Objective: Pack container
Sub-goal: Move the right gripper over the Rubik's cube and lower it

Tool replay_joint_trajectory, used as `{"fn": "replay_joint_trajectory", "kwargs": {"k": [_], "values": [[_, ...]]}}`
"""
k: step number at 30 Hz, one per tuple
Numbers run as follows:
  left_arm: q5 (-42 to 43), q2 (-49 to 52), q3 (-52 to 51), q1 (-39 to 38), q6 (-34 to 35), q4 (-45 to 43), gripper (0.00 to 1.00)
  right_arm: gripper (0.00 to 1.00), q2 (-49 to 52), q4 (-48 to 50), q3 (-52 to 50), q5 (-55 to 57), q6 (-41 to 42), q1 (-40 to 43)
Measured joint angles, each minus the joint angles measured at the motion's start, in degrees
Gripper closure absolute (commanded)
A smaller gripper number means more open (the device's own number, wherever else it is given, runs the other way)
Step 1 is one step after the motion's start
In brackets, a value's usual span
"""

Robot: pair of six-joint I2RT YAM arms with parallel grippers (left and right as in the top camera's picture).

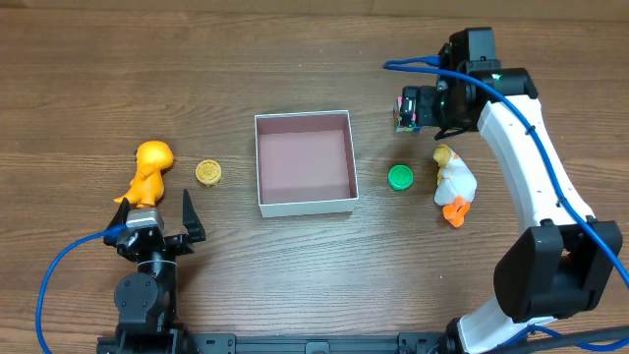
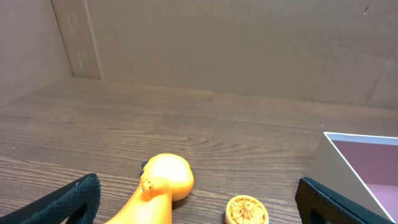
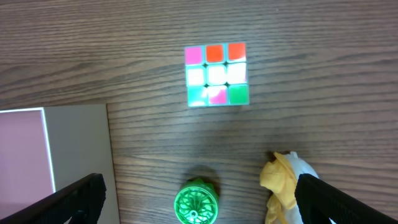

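Across the middle of the counter (image 1: 295, 275), dark brown wood grain runs left to right, and the container (image 1: 307, 206) sits square on it near the centre, thin white walls around a dull pinkish-brown floor. Off to its left I see a yellow disc (image 1: 207, 173) lying flat, and just beyond that an orange toy animal (image 1: 149, 172). The left gripper (image 1: 157, 218) is held up near the front edge, just in front of the orange toy, with its fingers spread wide and nothing between them. On the container's right lies a green disc (image 1: 399, 177), with a white and yellow duck toy (image 1: 453, 180) on its side just beside it. Farther back, a colour-tiled puzzle cube (image 3: 216, 75) sits on the wood. The right gripper (image 1: 425, 110) hangs over that cube, fingers spread apart and clear of it in the wrist view. Behind the counter, my left wrist camera shows plain tan board panels forming the back and side walls, meeting at a corner. Blue cables (image 1: 59, 270) trail from both arms, and a black rail (image 1: 314, 343) runs along the near edge.
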State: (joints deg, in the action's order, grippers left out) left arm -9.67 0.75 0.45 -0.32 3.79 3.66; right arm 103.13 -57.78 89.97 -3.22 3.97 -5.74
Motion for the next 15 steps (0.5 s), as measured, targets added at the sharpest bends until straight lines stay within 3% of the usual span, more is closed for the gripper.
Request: {"fn": "replay_joint_trajectory", "kwargs": {"k": [15], "values": [[0.0, 0.0, 0.0, 0.0, 0.0, 0.0, 0.00, 0.00, 0.6, 3.7, 0.8, 4.2, -0.6, 0.0]]}}
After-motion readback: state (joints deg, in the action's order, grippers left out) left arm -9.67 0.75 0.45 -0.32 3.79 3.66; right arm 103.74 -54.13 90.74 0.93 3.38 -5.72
